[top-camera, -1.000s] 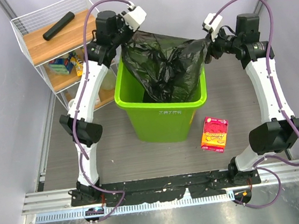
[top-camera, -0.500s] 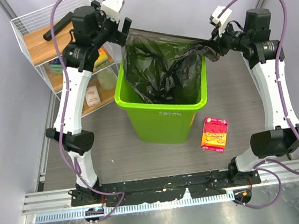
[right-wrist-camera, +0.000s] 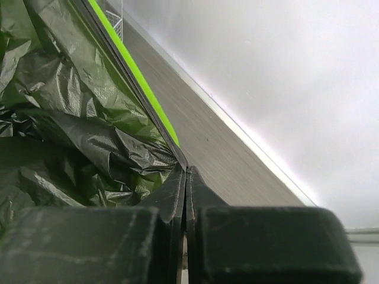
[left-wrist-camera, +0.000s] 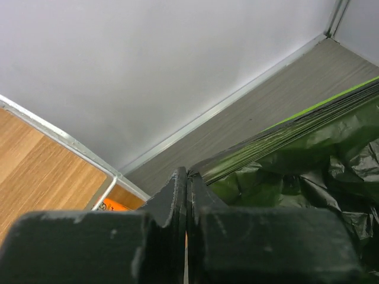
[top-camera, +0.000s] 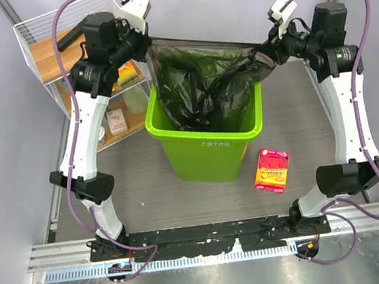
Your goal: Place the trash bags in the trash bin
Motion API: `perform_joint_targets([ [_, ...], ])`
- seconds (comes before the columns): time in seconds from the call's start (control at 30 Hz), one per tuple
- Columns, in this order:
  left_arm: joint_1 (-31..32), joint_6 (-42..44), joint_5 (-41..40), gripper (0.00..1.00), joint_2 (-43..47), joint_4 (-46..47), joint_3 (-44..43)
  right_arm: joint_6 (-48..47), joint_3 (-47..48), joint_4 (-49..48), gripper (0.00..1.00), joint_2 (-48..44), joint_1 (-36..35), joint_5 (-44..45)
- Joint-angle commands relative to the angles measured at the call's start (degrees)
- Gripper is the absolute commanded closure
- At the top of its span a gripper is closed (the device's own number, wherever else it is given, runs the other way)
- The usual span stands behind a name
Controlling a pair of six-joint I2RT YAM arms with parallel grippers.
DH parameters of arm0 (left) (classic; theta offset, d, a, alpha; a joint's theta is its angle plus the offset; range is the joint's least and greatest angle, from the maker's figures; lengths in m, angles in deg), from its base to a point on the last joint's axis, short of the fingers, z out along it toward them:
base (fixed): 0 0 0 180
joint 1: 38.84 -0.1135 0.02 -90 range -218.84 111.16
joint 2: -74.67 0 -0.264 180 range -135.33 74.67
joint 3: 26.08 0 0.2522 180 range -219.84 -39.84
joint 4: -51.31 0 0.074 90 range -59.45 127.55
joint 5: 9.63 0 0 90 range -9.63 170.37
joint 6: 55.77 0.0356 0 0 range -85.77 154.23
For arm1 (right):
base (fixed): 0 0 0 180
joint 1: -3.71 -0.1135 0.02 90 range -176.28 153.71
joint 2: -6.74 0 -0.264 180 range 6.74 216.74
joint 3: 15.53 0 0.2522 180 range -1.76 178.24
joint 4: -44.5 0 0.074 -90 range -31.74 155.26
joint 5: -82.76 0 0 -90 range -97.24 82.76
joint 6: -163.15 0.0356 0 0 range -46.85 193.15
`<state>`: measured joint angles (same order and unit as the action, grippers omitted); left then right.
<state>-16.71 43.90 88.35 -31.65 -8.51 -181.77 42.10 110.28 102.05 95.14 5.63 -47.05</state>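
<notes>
The black trash bag (top-camera: 200, 86) hangs stretched over the lime-green trash bin (top-camera: 204, 147), its lower part inside the bin. My left gripper (top-camera: 149, 42) is shut on the bag's far left top corner, seen taut in the left wrist view (left-wrist-camera: 278, 151). My right gripper (top-camera: 261, 53) is shut on the bag's right top corner; the right wrist view shows the crinkled bag (right-wrist-camera: 71, 136) running from the shut fingertips (right-wrist-camera: 186, 171). The bag's top edge is pulled tight between both grippers above the bin's far rim.
A white wire shelf rack (top-camera: 44, 69) stands at the back left with a black rolled cylinder (top-camera: 68, 38) on its wooden top and small packs below. A red and yellow snack packet (top-camera: 272, 169) lies on the table right of the bin.
Both grippers have risen and moved apart, lifting the bag's top edge and stretching it taut; the bag now hangs higher and wider over the bin.
</notes>
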Motion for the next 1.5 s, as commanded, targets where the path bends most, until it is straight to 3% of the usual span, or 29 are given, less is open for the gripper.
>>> perform_joint_targets([
  [0.0, -4.6, 4.6, -16.2, 1.00, 1.8, 1.5, -2.0, 0.5, 4.8, 1.5, 0.91, 2.2, 3.2, 10.0],
  [0.23, -4.6, 5.0, -22.5, 1.00, -0.5, 4.0, -5.1, 1.6, 14.3, 6.2, 0.78, 9.1, 3.0, 10.5],
  [0.47, -4.0, 4.8, -22.3, 1.00, -1.3, 5.2, -4.5, 3.8, 12.0, 5.5, 0.67, 7.8, 2.5, 8.6],
  [0.63, -3.1, 5.6, -21.6, 1.00, -0.9, 5.2, -3.0, 8.5, 12.3, 3.8, 0.47, 6.1, 1.9, 5.3],
  [0.83, -2.5, 6.0, -21.1, 1.00, -0.6, 4.8, -2.5, 16.6, 16.8, 4.8, 0.36, 8.2, 1.6, -0.8],
  [1.1, -1.4, 7.6, -22.0, 1.00, -0.6, 4.4, -1.8, 23.6, 17.9, 4.1, 0.31, 11.0, 1.2, -8.8],
  [1.33, -0.5, 7.8, -21.6, 1.00, -0.5, 4.3, -1.5, 22.3, 18.6, 5.3, 0.31, 14.0, -1.4, -7.7],
  [1.47, -0.1, 7.9, -21.5, 1.00, -0.5, 4.2, -1.6, 21.3, 19.3, 6.2, 0.36, 14.9, -1.9, -7.5],
])
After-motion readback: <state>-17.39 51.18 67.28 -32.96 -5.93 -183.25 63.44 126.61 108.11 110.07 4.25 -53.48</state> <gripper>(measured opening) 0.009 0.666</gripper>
